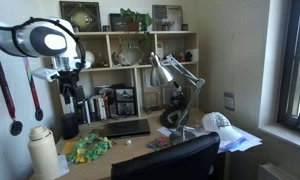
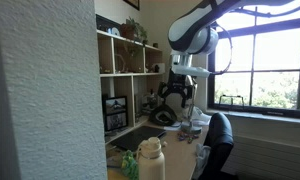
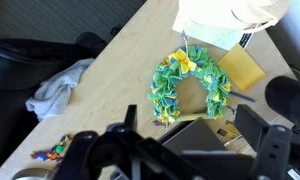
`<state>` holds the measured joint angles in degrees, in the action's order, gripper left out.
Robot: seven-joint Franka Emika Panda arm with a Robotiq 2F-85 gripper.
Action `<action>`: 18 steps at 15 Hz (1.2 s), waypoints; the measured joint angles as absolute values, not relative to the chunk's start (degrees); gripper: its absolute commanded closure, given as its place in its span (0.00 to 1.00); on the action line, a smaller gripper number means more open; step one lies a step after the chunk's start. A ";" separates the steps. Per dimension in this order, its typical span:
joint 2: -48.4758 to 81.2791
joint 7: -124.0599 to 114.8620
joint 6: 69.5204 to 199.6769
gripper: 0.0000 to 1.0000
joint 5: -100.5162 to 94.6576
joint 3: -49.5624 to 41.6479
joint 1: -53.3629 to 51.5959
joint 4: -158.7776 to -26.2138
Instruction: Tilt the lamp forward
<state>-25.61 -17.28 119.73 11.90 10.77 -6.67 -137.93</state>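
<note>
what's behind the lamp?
The wooden shelf unit stands directly behind the lamp; open cubbies show on either side of it. Whatever sits in the cubby right behind the shade is covered.

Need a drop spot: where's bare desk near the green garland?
Bare desk runs between the gray cloth and the green garland. It is crowded right of the garland: yellow pad, white container.

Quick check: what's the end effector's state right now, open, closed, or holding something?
The end effector: open, holding nothing, well away from the lamp.
</note>
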 measured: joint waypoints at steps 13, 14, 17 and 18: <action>-22.73 -41.56 141.41 0.00 -14.29 18.80 3.40 -135.67; -21.71 -44.82 143.54 0.00 -17.99 19.36 5.34 -134.90; -17.65 -55.98 148.67 0.00 -31.69 20.28 11.95 -131.21; -16.22 -59.97 149.53 0.00 -36.78 20.29 13.90 -129.49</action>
<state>-16.22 -59.97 149.53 -36.78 20.29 13.90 -129.49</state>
